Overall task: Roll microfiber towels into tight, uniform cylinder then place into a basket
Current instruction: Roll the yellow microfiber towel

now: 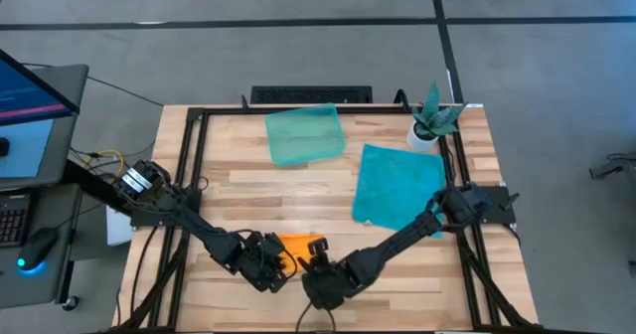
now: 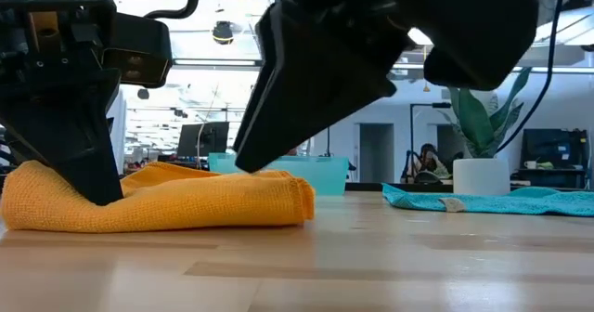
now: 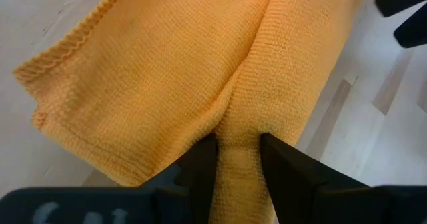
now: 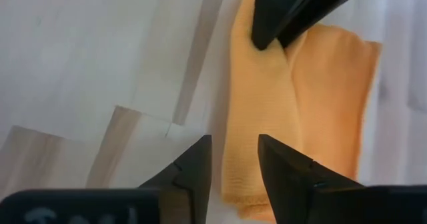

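Currently the orange towel (image 1: 294,245) sits at the desk's (image 1: 238,180) near edge, loosely folded, not yet a cylinder. Left gripper (image 3: 235,159) is on the towel's left end, jaws pinching a ridge of orange fabric. Right gripper (image 4: 232,159) is at the towel's right end, jaws narrow and straddling the folded edge; can't tell if they actually grip it. Right of and beyond the orange towel, the teal towel (image 1: 397,187) lies flat; the basket (image 1: 304,135) is at the desk's far side, well apart, well left of a potted plant (image 1: 431,123).

Risk: uneven pull between arms skews the roll; a loose right hold lets the fold spring open.

Desk is light wood, black-framed. Behind it: an open office, a monitor left of the desk.
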